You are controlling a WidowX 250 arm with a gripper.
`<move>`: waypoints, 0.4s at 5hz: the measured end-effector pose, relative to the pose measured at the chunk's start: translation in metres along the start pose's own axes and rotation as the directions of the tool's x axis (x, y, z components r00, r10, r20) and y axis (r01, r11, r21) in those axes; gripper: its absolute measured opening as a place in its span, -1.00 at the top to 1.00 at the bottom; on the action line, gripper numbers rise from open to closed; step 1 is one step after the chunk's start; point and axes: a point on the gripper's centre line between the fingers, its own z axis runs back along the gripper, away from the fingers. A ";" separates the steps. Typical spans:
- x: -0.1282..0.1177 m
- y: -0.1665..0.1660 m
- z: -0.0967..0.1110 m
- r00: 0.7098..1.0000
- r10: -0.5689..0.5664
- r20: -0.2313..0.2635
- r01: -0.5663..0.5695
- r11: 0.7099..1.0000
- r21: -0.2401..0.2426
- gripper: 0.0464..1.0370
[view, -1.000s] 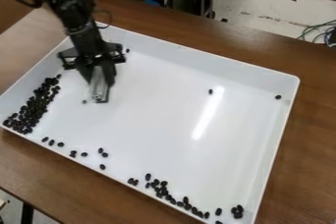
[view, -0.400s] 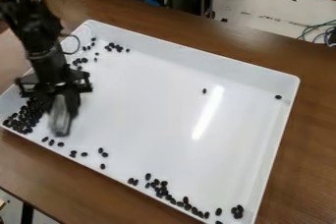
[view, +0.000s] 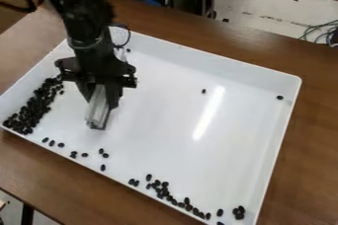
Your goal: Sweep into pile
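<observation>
The pieces (view: 29,113) are small, black, oval (a little like beans); the gripper (view: 102,95) holds a pale grey block (view: 98,112).

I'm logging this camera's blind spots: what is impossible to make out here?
All in the camera view:
- Number of bits in the left pile: too small, overlapping.
- Tray surface behind the arm: hidden by it.
- Whether the pale piece is held or fixed: its upper end is hidden by the gripper.
- Tray's nearest corner: cut off by the bottom edge.
</observation>
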 end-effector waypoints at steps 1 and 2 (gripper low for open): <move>-0.004 -0.002 -0.033 0.995 -0.073 -0.072 0.074 0.997 0.014 0.37; -0.004 -0.002 -0.042 0.992 -0.091 -0.085 0.092 0.996 0.008 0.37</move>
